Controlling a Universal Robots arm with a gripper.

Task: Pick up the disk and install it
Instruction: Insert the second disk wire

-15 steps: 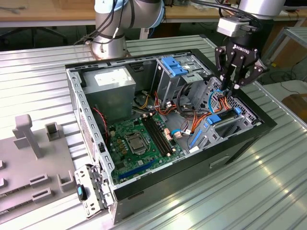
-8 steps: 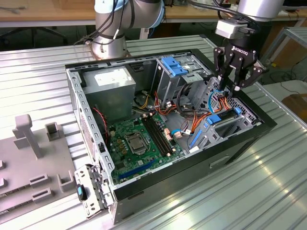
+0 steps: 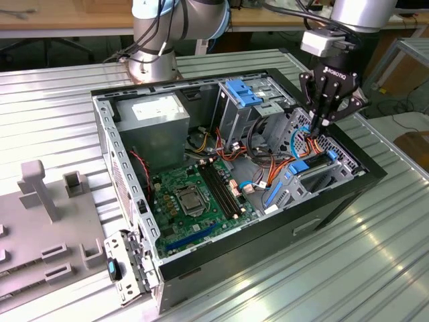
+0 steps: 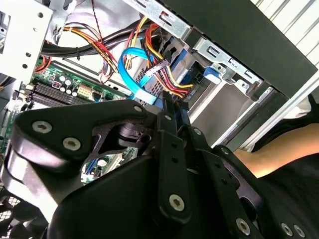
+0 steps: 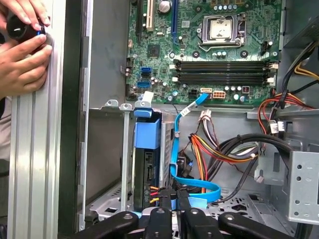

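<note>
Open computer case (image 3: 134, 221) lying on the ribbed metal table (image 3: 60, 114), side panel off; green motherboard (image 3: 194, 194) in the middle, grey power-supply box (image 3: 157, 121) toward the case's far corner on the exterior view's left, drive cage (image 3: 315, 168) along the edge at the exterior view's right. Disk (image 5: 147, 164) standing on edge inside that cage, bright blue rail showing at its top, dark body below, connector end toward the gripper; judged seated in its slot, or nearly so, so pick-up looks done and the install far along. Gripper (image 3: 320, 121) lowered into the case at the cage; in the first wrist view fingers (image 5: 160, 211) drawn close together just at the disk's cabled end, beside the blue data cable (image 5: 187, 149); cannot tell whether pinching the disk, a cable or nothing. A person's two hands holding a black object over the table outside the case, well apart from the cage.
</note>
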